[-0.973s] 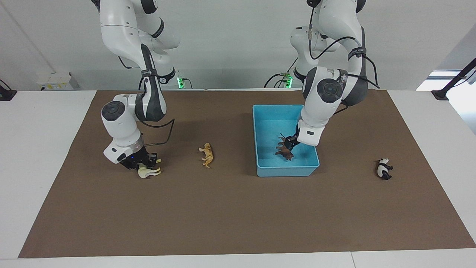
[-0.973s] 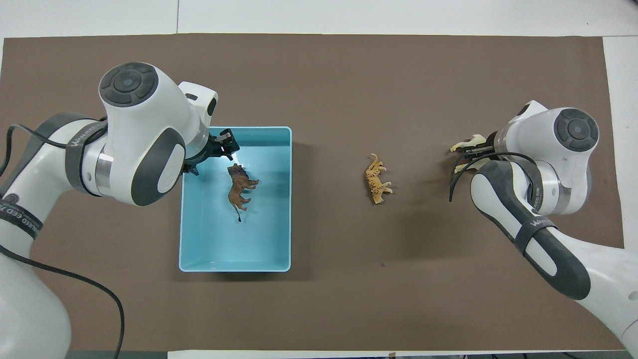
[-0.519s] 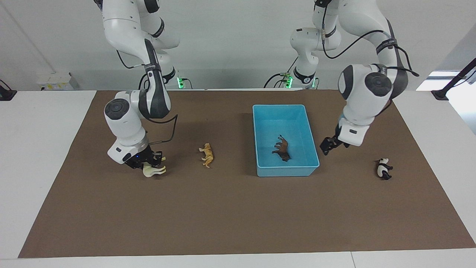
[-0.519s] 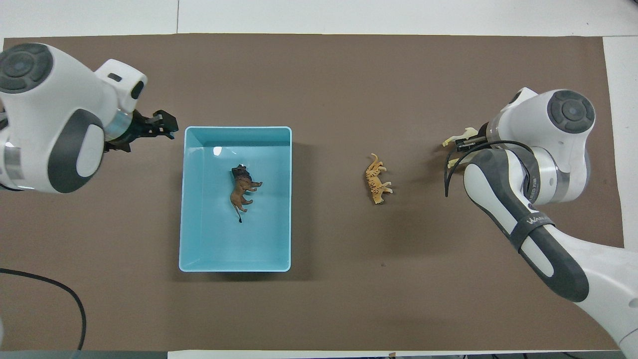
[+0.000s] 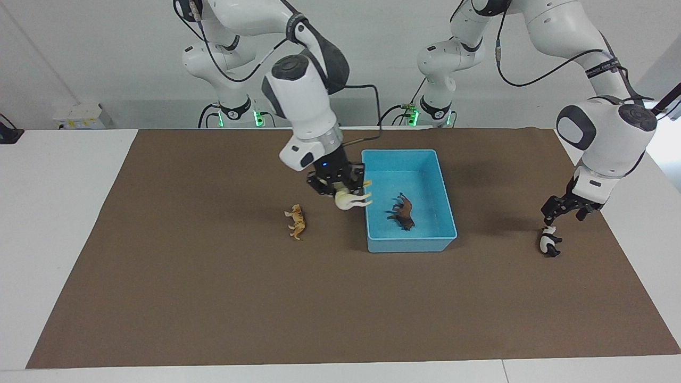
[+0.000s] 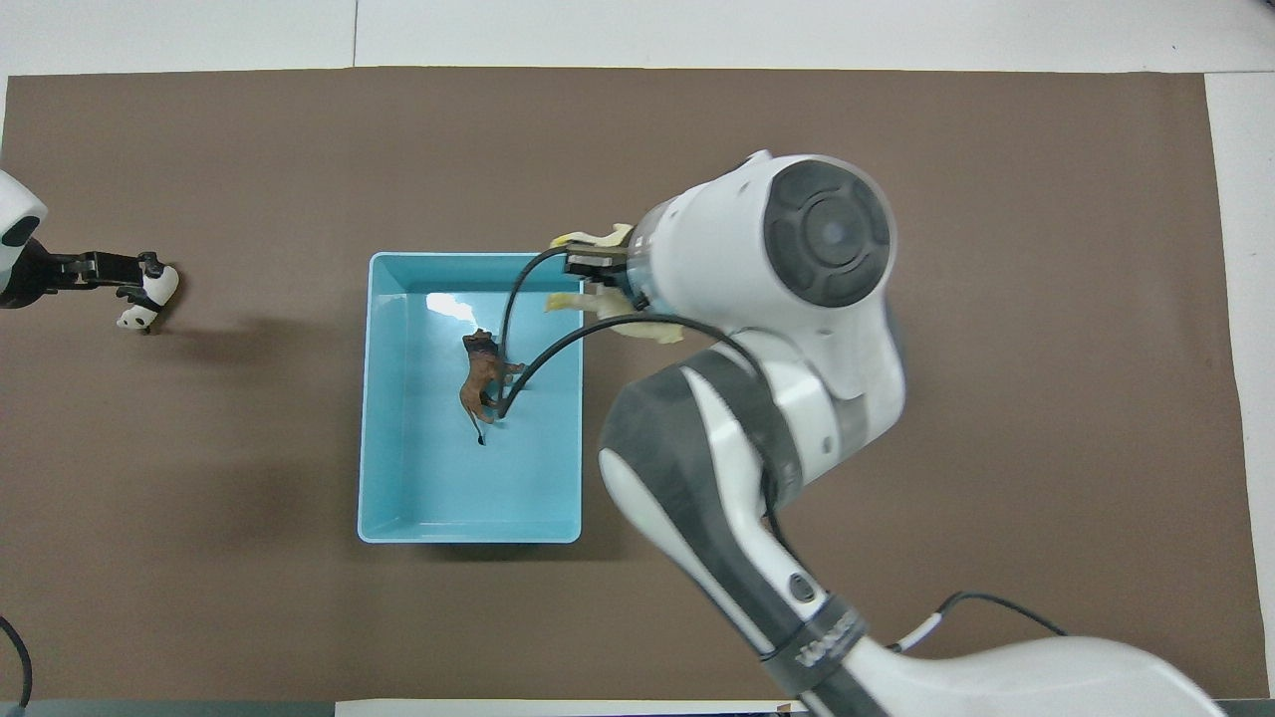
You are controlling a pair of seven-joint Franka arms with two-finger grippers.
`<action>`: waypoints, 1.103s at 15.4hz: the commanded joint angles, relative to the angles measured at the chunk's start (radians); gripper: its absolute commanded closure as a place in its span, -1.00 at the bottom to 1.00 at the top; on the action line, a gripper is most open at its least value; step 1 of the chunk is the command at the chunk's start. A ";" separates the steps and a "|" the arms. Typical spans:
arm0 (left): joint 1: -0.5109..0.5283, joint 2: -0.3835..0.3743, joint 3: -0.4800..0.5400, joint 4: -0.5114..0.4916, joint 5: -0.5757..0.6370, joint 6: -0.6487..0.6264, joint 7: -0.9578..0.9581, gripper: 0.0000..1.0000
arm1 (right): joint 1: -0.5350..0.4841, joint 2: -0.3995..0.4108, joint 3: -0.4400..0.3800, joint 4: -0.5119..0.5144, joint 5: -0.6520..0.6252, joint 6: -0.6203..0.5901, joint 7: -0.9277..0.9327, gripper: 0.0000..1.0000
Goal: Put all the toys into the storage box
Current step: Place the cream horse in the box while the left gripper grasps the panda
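Observation:
My right gripper (image 5: 340, 186) is shut on the cream-white horse (image 5: 351, 200) and holds it in the air over the storage box's wall toward the right arm's end; it also shows in the overhead view (image 6: 588, 271) with the horse (image 6: 596, 239). The light blue storage box (image 5: 409, 244) (image 6: 468, 538) holds the brown lion (image 5: 403, 211) (image 6: 483, 383). The orange tiger (image 5: 296, 222) lies on the mat beside the box, hidden in the overhead view. My left gripper (image 5: 564, 213) (image 6: 120, 274) is open just above the panda (image 5: 548, 242) (image 6: 149, 299).
A brown mat (image 5: 213, 298) covers most of the white table (image 5: 53, 213). A small white box (image 5: 80, 114) sits at the right arm's end near the robots. A black stand (image 5: 638, 130) is at the left arm's end.
My right gripper lifted the horse and carried it past the tiger to the box's edge. My left gripper, empty, swung away from the box to over the panda.

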 commanded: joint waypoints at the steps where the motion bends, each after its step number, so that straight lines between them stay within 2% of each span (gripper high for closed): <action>1: 0.015 0.045 -0.008 -0.023 0.016 0.083 0.047 -1.00 | 0.119 0.098 -0.007 0.031 0.014 0.088 0.119 1.00; 3: 0.037 0.074 -0.005 -0.047 0.035 0.142 0.065 -1.00 | 0.177 0.139 -0.007 -0.001 0.011 0.175 0.154 1.00; 4: 0.035 0.074 -0.005 -0.072 0.035 0.168 0.065 -1.00 | 0.193 0.141 -0.007 -0.012 0.011 0.174 0.183 1.00; 5: 0.034 0.075 -0.005 -0.083 0.035 0.181 0.067 -1.00 | 0.197 0.141 -0.007 -0.015 0.010 0.163 0.229 -0.57; 6: 0.042 0.078 -0.005 -0.092 0.035 0.187 0.068 -1.00 | 0.197 0.138 -0.008 -0.004 0.011 0.136 0.289 -1.00; 11: 0.034 0.080 -0.003 -0.147 0.035 0.219 0.067 -0.97 | 0.170 0.133 -0.033 0.144 -0.016 -0.137 0.427 -1.00; 14: 0.032 0.077 -0.003 -0.158 0.035 0.218 0.065 -0.29 | 0.118 0.090 -0.082 0.172 -0.112 -0.274 0.382 -1.00; 17: 0.028 0.080 -0.003 -0.138 0.035 0.201 0.055 0.28 | 0.052 0.060 -0.086 0.128 -0.188 -0.334 0.172 -1.00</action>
